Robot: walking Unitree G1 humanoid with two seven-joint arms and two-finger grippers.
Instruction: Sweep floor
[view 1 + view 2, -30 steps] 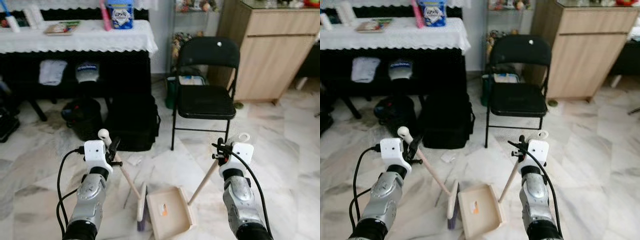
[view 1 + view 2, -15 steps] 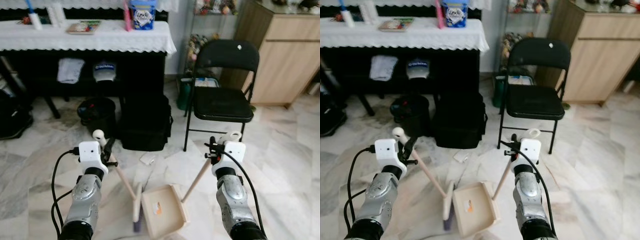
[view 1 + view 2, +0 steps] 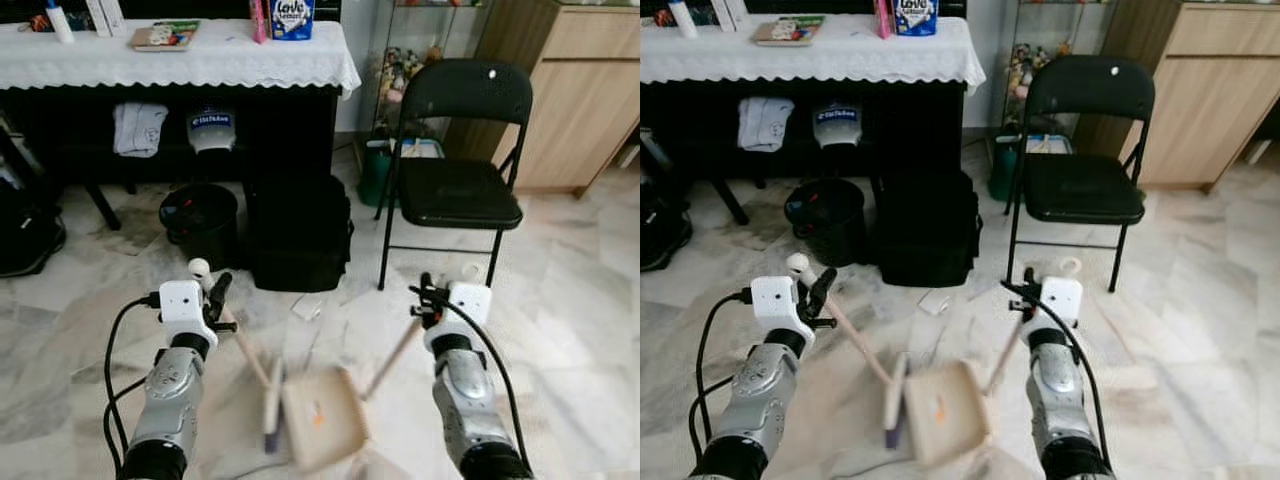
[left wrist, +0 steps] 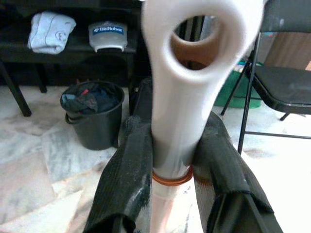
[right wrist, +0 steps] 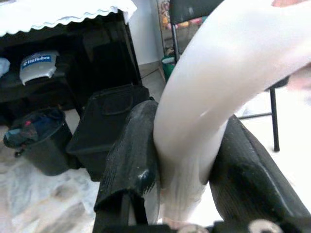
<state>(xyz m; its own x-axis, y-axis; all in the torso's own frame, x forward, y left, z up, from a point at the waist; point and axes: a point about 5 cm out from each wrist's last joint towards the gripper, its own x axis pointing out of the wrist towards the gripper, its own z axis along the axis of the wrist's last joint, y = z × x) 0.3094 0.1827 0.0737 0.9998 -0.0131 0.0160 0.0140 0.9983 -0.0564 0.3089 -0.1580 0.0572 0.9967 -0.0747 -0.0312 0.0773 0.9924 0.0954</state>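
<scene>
My left gripper [image 3: 215, 300] is shut on the white-capped wooden handle [image 4: 180, 116] of a hand brush. The brush head [image 3: 270, 405] is down at the marble floor and blurred. My right gripper [image 3: 425, 300] is shut on the white handle top [image 5: 204, 111] of a beige dustpan [image 3: 322, 418], which sits low, just right of the brush head and also blurred. A small white scrap of paper [image 3: 305, 308] lies on the floor ahead, between the two arms.
A black bag [image 3: 298, 235] and a black bucket [image 3: 200, 222] stand under a table with a white lace cloth [image 3: 180, 65]. A black folding chair [image 3: 458, 190] stands ahead on the right, with a wooden cabinet [image 3: 580, 100] behind it.
The camera has shifted, so the furniture sits differently in the picture. The brush head and dustpan are now blurred from motion. Both grips are unchanged.
</scene>
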